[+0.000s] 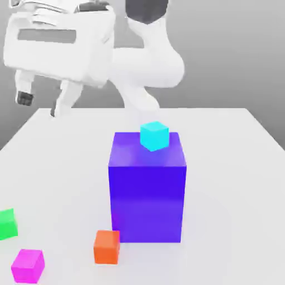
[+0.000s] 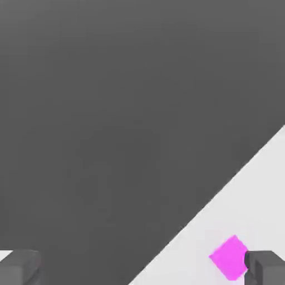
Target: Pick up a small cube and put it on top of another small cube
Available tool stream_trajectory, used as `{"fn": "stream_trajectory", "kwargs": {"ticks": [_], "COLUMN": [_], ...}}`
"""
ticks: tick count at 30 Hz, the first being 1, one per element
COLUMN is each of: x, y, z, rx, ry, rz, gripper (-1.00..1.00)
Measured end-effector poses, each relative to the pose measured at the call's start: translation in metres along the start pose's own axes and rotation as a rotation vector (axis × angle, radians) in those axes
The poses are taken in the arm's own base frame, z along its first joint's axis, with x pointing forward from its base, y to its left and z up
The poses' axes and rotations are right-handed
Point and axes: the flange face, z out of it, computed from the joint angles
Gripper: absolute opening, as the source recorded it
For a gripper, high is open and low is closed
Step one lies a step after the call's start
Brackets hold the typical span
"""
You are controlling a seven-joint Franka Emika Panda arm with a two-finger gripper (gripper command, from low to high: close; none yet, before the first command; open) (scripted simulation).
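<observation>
The small magenta cube (image 1: 28,265) lies on the white table (image 1: 234,183) near its front corner on the exterior view's left. Just behind it, at the picture's left edge, sits the small green cube (image 1: 6,224), partly cut off. My gripper (image 1: 40,103) hangs high above the table's front left side, open with nothing between its fingers. In the hand view the magenta cube (image 2: 229,257) shows on the table (image 2: 256,200) close to one dark fingertip (image 2: 266,268), with the gripper (image 2: 142,270) spread wide.
A big blue-purple block (image 1: 147,186) stands mid-table with a small cyan cube (image 1: 154,136) on top of it. A small orange cube (image 1: 106,246) rests at the block's front left corner. The robot's white arm (image 1: 147,72) rises behind the block.
</observation>
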Motion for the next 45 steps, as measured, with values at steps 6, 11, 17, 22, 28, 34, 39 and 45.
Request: {"fn": "stream_trajectory", "kwargs": {"ticks": [6, 11, 17, 22, 28, 34, 39, 45], "x": [0.037, 0.046, 0.048, 0.039, 0.042, 0.101, 0.173, 0.169], "y": [0.028, 0.062, 0.104, 0.117, 0.113, 0.127, 0.189, 0.209], "z": [0.111, 0.190, 0.272, 0.308, 0.298, 0.236, 0.210, 0.251], "rx": [-0.158, -0.273, -0.368, -0.375, -0.370, -0.385, -0.395, -0.396], "ry": [-0.015, -0.053, -0.097, -0.098, -0.098, -0.067, -0.023, -0.020], "rz": [0.290, 0.514, 0.731, 0.738, 0.741, 0.875, 1.119, 1.143], "gripper": [0.00, 0.00, 0.00, -1.00, -1.00, -1.00, -1.00, 1.00]}}
